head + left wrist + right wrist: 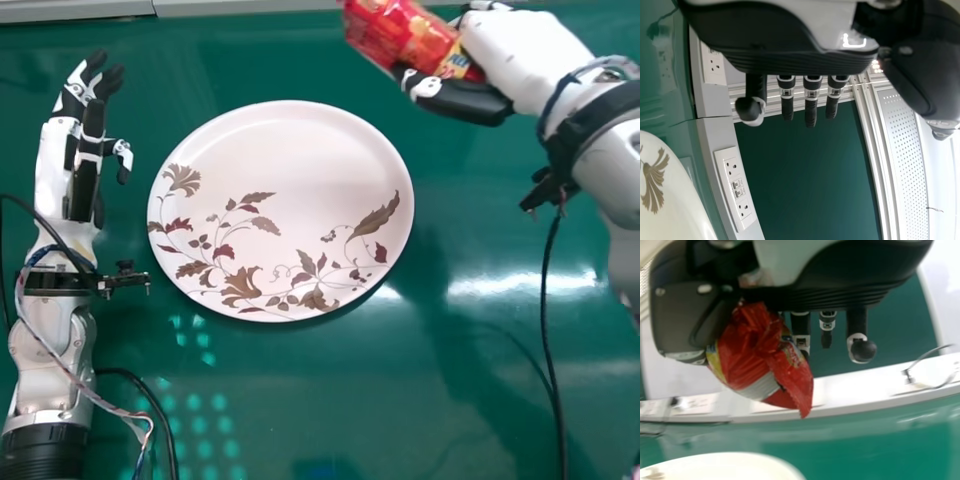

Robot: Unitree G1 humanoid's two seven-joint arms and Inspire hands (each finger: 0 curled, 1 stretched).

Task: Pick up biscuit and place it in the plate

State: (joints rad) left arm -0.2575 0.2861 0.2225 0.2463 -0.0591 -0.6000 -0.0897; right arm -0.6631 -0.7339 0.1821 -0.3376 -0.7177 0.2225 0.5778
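Note:
My right hand [465,98] is at the top right of the head view, shut on the red biscuit packet [405,38], which it holds beyond and to the right of the plate [290,150]. In the right wrist view, the packet [760,355] is gripped between the thumb and fingers of my right hand [695,315]. The round, pale plate with a leaf and flower pattern lies on the green table. My left hand [88,130] is left of the plate with its fingers extended; the left wrist view shows this hand [811,100] holding nothing.
The green table [330,400] surrounds the plate. A pale ledge [75,10] runs along the far edge. Black cables [548,330] hang from my right forearm, and others [150,400] lie beside my left arm. A wall socket strip [735,187] shows in the left wrist view.

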